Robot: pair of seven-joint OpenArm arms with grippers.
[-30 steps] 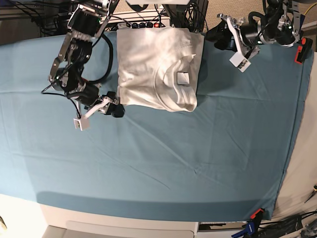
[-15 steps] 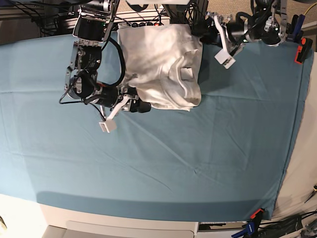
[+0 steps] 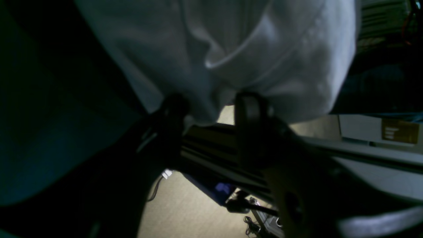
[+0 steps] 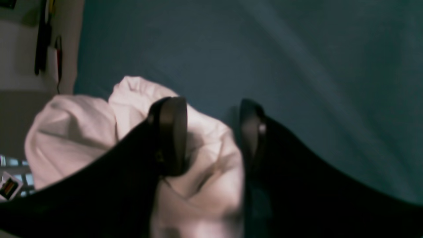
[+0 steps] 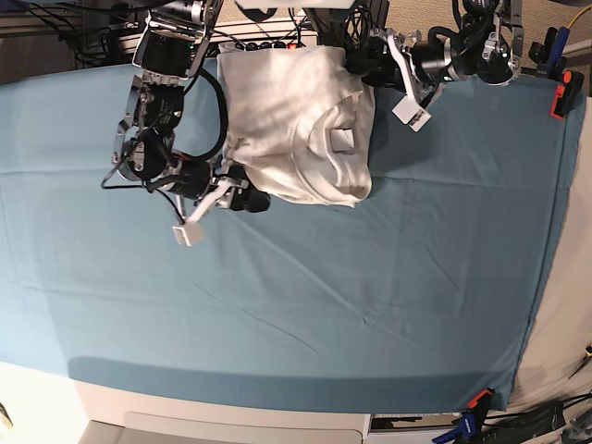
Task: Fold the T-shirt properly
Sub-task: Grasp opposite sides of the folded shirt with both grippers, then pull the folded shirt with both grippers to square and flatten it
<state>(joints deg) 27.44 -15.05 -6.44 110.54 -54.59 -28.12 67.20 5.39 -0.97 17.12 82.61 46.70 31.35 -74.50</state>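
The white T-shirt [image 5: 296, 125] lies folded at the back middle of the teal table cloth [image 5: 370, 277]. My right gripper [image 5: 248, 198] is at the shirt's front left corner. In the right wrist view its jaws [image 4: 211, 132] stand apart, with a bunched fold of the shirt [image 4: 205, 172] between them. My left gripper [image 5: 359, 61] is at the shirt's back right corner. In the left wrist view its jaws [image 3: 211, 109] stand apart, with the shirt's hanging edge [image 3: 231, 49] reaching in between the fingers.
Cables and a power strip [image 5: 268, 43] lie behind the table's back edge. Clamps hold the cloth at the right edge [image 5: 562, 97] and the front right corner [image 5: 476, 400]. White brackets are fixed to both grippers [image 5: 188, 234].
The left gripper has swung left from the back right onto the shirt's back right corner. The right gripper has moved right to the front left corner and bunched the cloth there.
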